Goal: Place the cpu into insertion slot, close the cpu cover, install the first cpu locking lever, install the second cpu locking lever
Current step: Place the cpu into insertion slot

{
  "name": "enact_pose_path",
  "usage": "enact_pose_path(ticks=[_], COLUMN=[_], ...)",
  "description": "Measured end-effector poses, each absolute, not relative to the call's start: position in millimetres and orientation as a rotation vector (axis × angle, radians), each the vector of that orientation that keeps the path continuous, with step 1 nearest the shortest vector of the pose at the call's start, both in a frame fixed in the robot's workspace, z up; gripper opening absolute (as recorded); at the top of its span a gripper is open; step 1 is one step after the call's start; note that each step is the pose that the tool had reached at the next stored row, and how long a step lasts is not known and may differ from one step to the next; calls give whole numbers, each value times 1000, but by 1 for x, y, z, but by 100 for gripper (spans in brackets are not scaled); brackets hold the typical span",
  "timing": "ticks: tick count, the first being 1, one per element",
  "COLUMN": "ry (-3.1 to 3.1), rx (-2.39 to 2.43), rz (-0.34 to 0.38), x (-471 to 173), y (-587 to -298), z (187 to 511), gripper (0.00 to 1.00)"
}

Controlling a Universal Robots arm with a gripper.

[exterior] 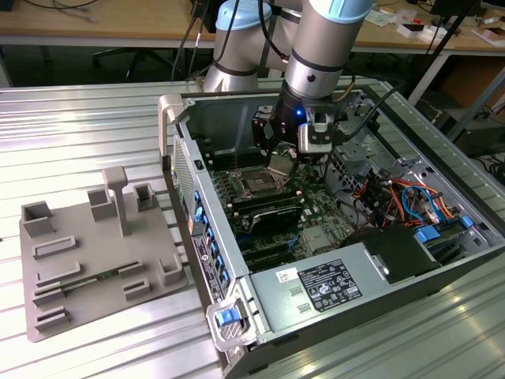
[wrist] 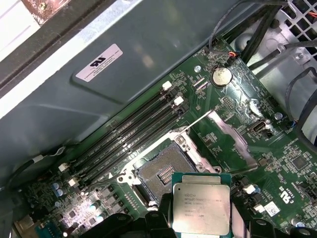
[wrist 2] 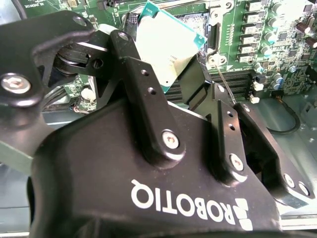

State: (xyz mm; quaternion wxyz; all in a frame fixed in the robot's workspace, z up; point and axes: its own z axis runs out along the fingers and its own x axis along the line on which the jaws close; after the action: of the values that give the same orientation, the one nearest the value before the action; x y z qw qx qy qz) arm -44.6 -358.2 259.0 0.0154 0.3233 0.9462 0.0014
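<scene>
**Silver-topped cpu [wrist: 201, 203] clamped in claw [wrist 2: 166, 69]; insertion slot [wrist: 163, 171] lies open**

Obs:
- Claw is clenched on the cpu. Black fingers [wrist 2: 136, 69] press on opp. edges of the chip.
- Metal lid faces the first wrist view. The chip's green rim shows in the second wrist view.
- Chip sits turned relative to the slot, but about level w/ the green motherboard [wrist: 277, 148].
- Exterior view: arm [exterior: 316, 55] reaches down into the open PC case [exterior: 316, 292]. Cpu hangs in the air near the slot, a little toward the exterior view's right of it. Not touching the slot, not seated.

Slot:
- Silver rim, dark centre exposed.
- Cpu cover [wrist: 232, 138] is flipped back and lies just beside the slot, not over it.
- Thin wire lever [wrist: 200, 118] runs out from the slot's corner, next to the cover.
- Long black memory slots [wrist: 133, 134] run alongside the slot on another side.

Surroundings:
- Case rests on a ribbed metal desk [exterior: 79, 118].
- Grey fixture plate [exterior: 87, 260] sits on the desk at the exterior view's left of the case, well apart from the claw.
</scene>
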Motion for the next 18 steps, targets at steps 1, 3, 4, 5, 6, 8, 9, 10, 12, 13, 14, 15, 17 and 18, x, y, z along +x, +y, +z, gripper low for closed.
enact_pose_path(ticks=[1, 3, 4, 5, 6, 8, 9, 10, 12, 13, 14, 15, 17, 18], ry=[2940, 2936, 2934, 2932, 2930, 2927, 2926, 2924, 2922, 2920, 2919, 2918, 2915, 2914], rx=[1015, 1029, 1033, 1039, 1045, 1054, 1057, 1062, 1067, 1071, 1074, 1077, 1084, 1088], rz=[4, 3, 3, 3, 3, 3, 3, 3, 3, 3, 3, 2, 2, 2], x=[-45, -45, -45, -45, -45, -45, -45, -45, -45, -45, -45, -45, -45, -45], y=[-358, -358, -358, -358, -358, -358, -358, -358, -358, -358, -358, -358, -358, -358], z=[259, 259, 259, 259, 259, 259, 259, 259, 258, 258, 258, 258, 258, 258], gripper=[55, 55, 55, 55, 55, 55, 55, 55, 55, 55, 55, 55, 55, 55])
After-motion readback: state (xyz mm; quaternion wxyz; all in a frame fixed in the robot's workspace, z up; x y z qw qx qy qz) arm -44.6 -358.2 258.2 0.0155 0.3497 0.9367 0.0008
